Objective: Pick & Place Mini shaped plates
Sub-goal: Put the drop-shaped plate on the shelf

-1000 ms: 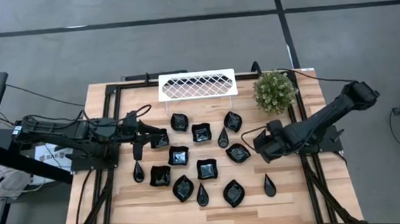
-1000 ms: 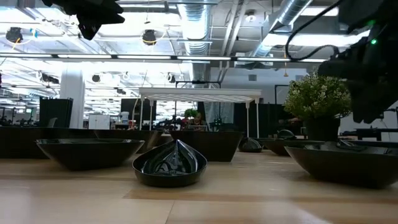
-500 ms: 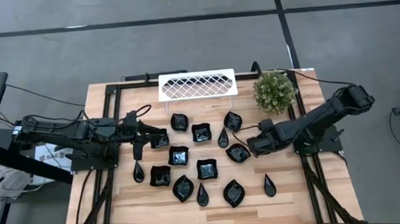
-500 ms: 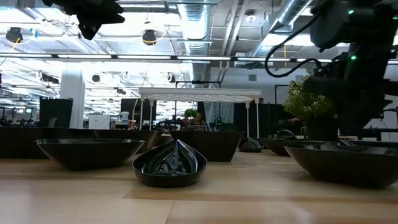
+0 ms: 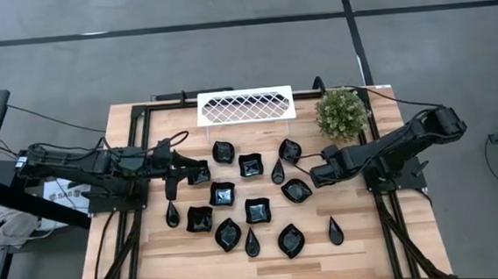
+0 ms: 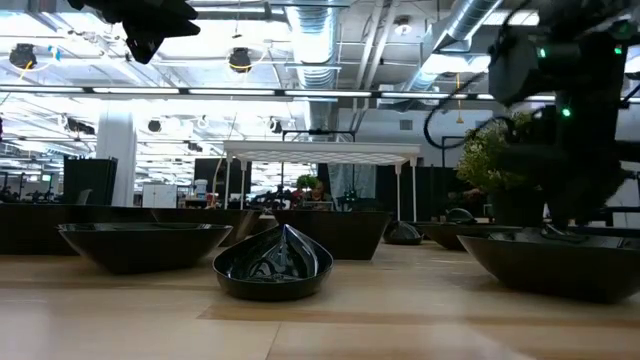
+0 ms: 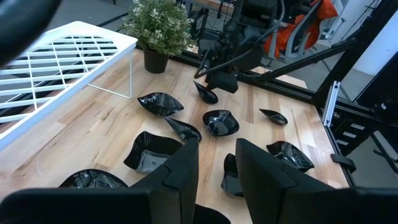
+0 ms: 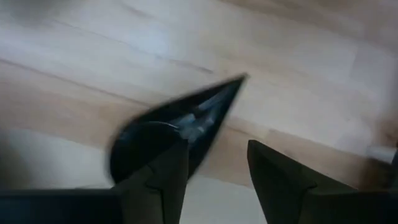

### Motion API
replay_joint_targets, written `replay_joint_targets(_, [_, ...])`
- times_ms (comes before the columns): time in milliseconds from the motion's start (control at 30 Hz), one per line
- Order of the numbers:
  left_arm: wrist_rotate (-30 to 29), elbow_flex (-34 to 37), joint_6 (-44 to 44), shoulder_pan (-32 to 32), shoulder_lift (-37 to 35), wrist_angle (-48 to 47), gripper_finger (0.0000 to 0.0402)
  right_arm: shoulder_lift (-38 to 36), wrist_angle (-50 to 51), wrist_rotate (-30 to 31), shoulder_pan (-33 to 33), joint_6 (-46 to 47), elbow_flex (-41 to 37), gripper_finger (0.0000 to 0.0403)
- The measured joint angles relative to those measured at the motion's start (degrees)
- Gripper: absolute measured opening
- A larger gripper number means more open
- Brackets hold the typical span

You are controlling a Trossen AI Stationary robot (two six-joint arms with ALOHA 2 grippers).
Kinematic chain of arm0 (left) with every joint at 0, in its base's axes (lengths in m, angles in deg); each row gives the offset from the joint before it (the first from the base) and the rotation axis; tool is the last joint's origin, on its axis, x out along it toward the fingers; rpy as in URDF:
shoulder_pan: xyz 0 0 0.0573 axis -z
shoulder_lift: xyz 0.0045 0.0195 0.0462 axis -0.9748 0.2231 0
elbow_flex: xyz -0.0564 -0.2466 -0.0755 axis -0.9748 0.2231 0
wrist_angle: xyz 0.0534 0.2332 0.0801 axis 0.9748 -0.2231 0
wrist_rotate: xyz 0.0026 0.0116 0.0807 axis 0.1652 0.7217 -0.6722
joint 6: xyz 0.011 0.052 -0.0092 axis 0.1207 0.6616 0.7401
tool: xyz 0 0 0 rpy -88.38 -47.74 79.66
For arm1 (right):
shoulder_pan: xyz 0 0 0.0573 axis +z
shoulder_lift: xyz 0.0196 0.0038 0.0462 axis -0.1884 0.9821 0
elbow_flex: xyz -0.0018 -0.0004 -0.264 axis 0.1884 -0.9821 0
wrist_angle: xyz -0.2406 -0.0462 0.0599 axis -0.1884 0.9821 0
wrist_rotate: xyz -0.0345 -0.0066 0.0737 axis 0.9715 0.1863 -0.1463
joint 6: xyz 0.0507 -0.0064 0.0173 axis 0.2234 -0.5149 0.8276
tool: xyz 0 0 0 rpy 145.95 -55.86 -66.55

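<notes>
Several glossy black mini shaped plates (image 5: 256, 211) lie scattered on the wooden table. My right gripper (image 8: 214, 149) points down, open, right of the group's centre (image 5: 316, 175). A teardrop plate (image 8: 186, 115) lies flat on the wood under it, its point (image 8: 241, 78) past the fingertips. The left wrist view shows that plate (image 7: 207, 93) just below the right gripper (image 7: 225, 81). My left gripper (image 7: 214, 162) hangs open and high over the left of the group (image 5: 197, 172), with nothing seen between its fingertips. My right gripper stands from above over the teardrop plate's round end (image 8: 140, 140), which one finger (image 8: 158, 174) overlaps in the wrist view. I cannot tell whether it touches the plate. The plate lies on the table.
A white lattice tray (image 5: 245, 105) stands on legs at the table's far edge. A potted plant (image 5: 342, 114) is at the far right, close to my right arm. Leaf plates (image 5: 296, 190) (image 5: 289, 150) lie next to my right gripper. Black frame rails run along both sides.
My right gripper has moved toward the table's left, in toward the group of plates, and sunk lower, rolling as it went. My left arm has kept still.
</notes>
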Motion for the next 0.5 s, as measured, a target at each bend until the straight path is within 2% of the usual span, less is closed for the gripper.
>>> replay_joint_targets(200, [0.0,0.0,0.0,0.0,0.0,0.0,0.0108,-0.1,-6.3,-2.0,1.3,1.3,-3.2,0.0135])
replay_joint_targets(500, [0.0,0.0,0.0,0.0,0.0,0.0,0.0108,-0.1,-7.3,-1.6,1.5,1.3,-3.3,0.0112])
